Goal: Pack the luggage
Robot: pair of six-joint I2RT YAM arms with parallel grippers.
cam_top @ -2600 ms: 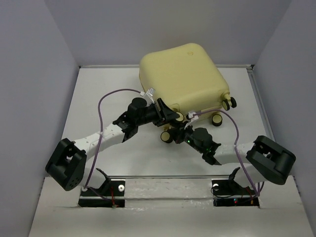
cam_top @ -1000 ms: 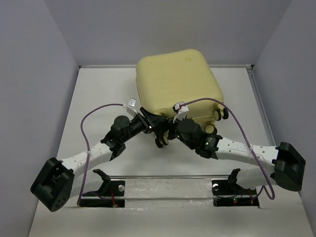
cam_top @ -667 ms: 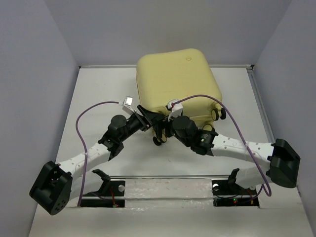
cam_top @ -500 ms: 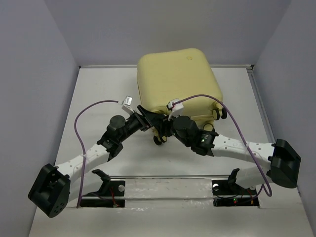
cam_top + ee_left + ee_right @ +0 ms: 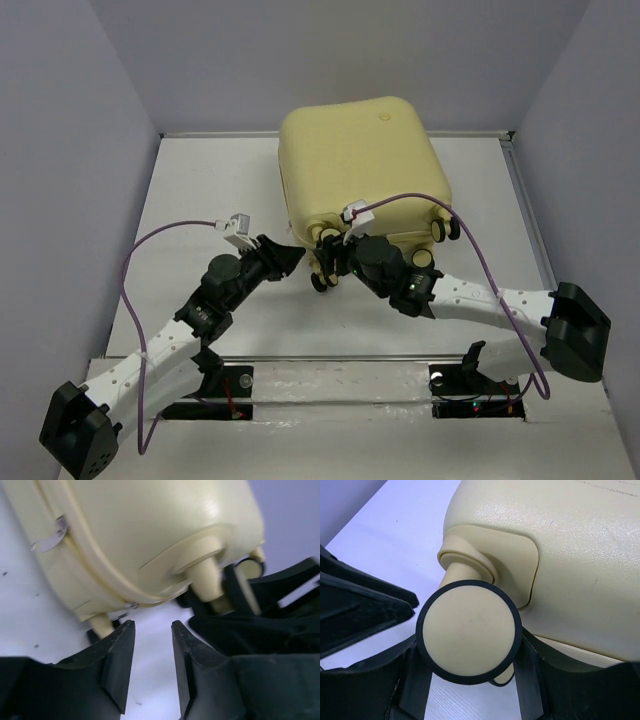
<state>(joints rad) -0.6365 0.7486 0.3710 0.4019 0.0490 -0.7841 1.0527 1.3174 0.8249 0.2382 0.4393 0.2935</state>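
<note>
The luggage (image 5: 360,160) is a closed pale-yellow hard-shell suitcase lying at the back middle of the white table, wheels toward me. In the right wrist view a cream caster wheel (image 5: 469,630) with a black rim fills the gap of my right gripper (image 5: 470,652), both fingers against its sides. From above, that gripper (image 5: 335,262) sits at the case's near-left corner. My left gripper (image 5: 297,256) hangs just left of that corner. In its own view the left gripper (image 5: 152,626) is open with only bare table between its fingers, and the luggage shell (image 5: 150,530) looms just beyond.
Grey walls close in the table on the left, back and right. A metal rail (image 5: 340,358) runs along the near edge by the arm bases. Purple cables (image 5: 150,240) loop over both arms. Two more caster wheels (image 5: 447,230) stick out at the case's near-right corner.
My left arm has drawn back toward the near left, and its gripper has come off the case's corner. The right gripper stays at the wheel. The luggage has barely shifted.
</note>
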